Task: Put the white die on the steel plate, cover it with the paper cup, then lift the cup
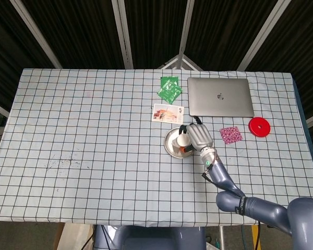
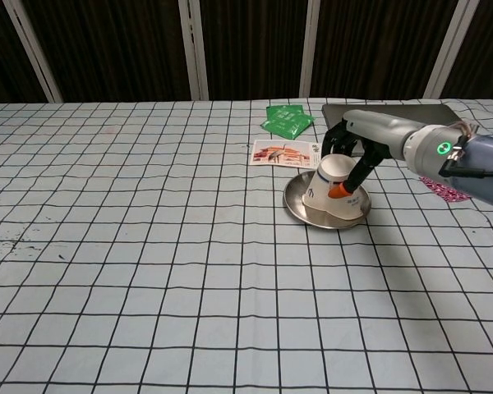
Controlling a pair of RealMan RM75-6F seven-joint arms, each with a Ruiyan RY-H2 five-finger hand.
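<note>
Checked cloth over the table [image 1: 83, 135], dark slatted wall behind. Near the centre, slightly toward 3 o'clock: steel plate [image 2: 296, 199], paper cup [image 2: 332, 187] inverted on it, mouth down, base up, long axis close to vertical with a slight lean. Right hand [image 2: 352, 151] wrapped round the cup from the 3 o'clock side, fingers clamped on its wall [image 1: 196, 136]. White die not visible, presumably hidden under the cup; cannot tell. Left hand out of both views.

Handling, as a judgement: cup light, thin-walled, easily crushed or dented; best held gently at mid-wall, lifted straight up along its axis. Plate smooth, likely to slide if dragged sideways.

At 12 o'clock from the plate: picture card [image 1: 167, 112], green packets [image 1: 169, 88] beyond, laptop [image 1: 219, 97] toward 1 o'clock.
</note>
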